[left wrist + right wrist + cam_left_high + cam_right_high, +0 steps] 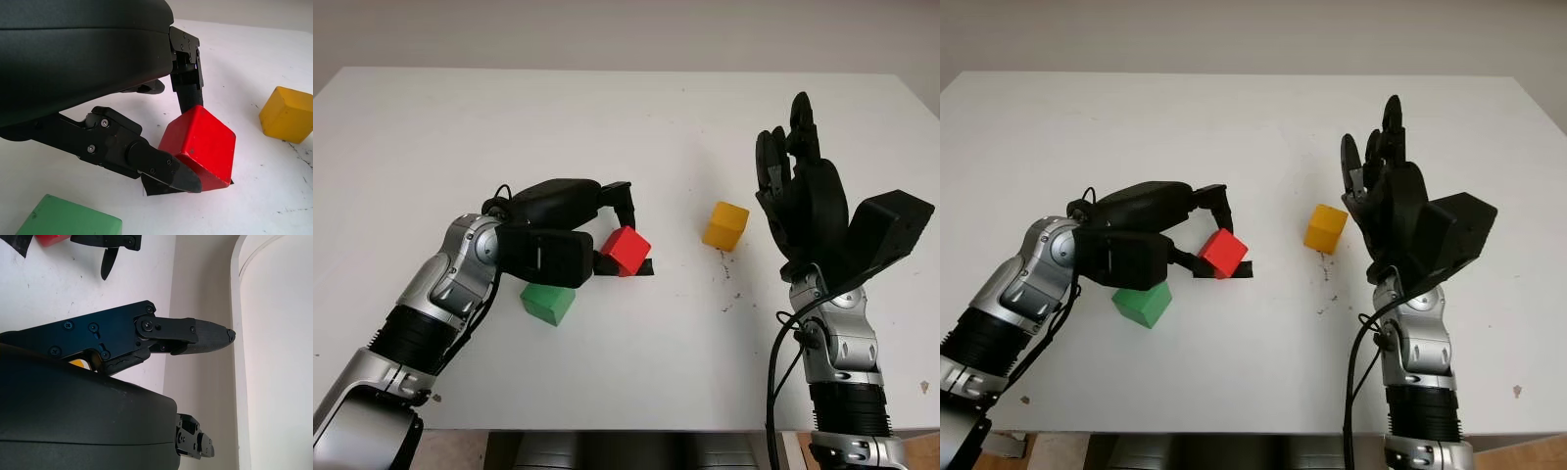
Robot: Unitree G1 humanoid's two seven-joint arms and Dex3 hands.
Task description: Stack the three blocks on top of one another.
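Red block (626,249) | clamped tilted in my left hand (607,235) | green block (548,303) just near-left of it, target I'd judge the black mark under the red block | right hand (798,196) open, raised right of yellow block (725,225) | white worktop (636,127)

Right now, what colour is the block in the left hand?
Red. The left hand grips the red block, clearest in the left wrist view.

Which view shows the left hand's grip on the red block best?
The left wrist view: the red block sits close up between fingers of the left hand, tilted. Both eye views show it small, partly covered. The right wrist view catches one corner.
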